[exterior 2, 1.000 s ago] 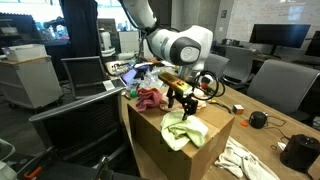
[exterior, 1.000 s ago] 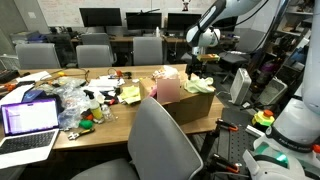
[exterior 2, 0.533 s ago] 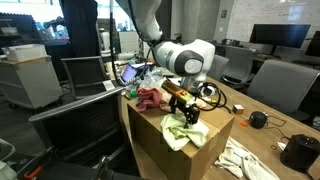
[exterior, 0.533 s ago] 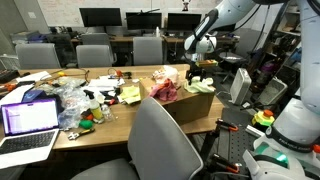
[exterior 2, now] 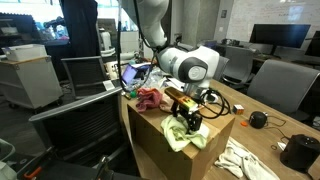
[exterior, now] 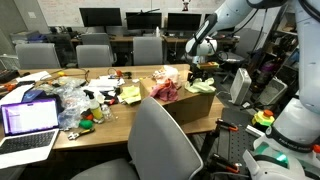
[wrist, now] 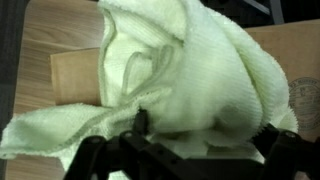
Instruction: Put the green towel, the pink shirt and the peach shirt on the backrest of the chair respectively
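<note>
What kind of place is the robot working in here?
Most likely an office or a lab: rows of monitors at the back, several office chairs, and an open laptop.

office room | wooden table [exterior: 113, 117] | dark monitors [exterior: 100, 16] along rear | open laptop [exterior: 28, 122] on table

no legible txt, labels or nos. except FRANKA EMIKA near robot arm's base, laptop [exterior: 28, 120] screen too blurry to read

Gripper [exterior 2: 187, 122] fingertips hidden in green towel [exterior 2: 190, 138].
</note>
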`<move>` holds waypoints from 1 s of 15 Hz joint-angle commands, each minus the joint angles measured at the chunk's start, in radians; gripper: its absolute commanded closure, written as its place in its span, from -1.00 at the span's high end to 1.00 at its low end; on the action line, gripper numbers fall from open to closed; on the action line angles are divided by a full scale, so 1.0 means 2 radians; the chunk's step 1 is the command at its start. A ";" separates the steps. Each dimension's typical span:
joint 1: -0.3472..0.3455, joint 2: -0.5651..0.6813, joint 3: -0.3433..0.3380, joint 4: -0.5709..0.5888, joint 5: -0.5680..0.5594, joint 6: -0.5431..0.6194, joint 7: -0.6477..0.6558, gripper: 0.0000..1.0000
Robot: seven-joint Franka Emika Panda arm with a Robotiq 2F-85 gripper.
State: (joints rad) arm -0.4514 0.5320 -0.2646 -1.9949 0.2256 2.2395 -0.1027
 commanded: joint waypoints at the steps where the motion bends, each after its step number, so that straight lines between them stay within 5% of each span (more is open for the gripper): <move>1: -0.006 -0.014 0.001 -0.005 0.000 -0.011 -0.004 1.00; 2: -0.006 -0.020 0.000 -0.010 0.000 -0.011 -0.004 1.00; 4: -0.005 -0.030 -0.001 -0.018 0.000 -0.013 -0.004 0.49; 13: 0.006 -0.069 -0.007 -0.049 -0.006 -0.025 0.007 -0.91; 15: 0.012 -0.087 -0.010 -0.062 -0.013 -0.025 0.010 -1.00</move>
State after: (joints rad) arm -0.4489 0.4361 -0.2712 -2.0637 0.2222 2.2033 -0.1014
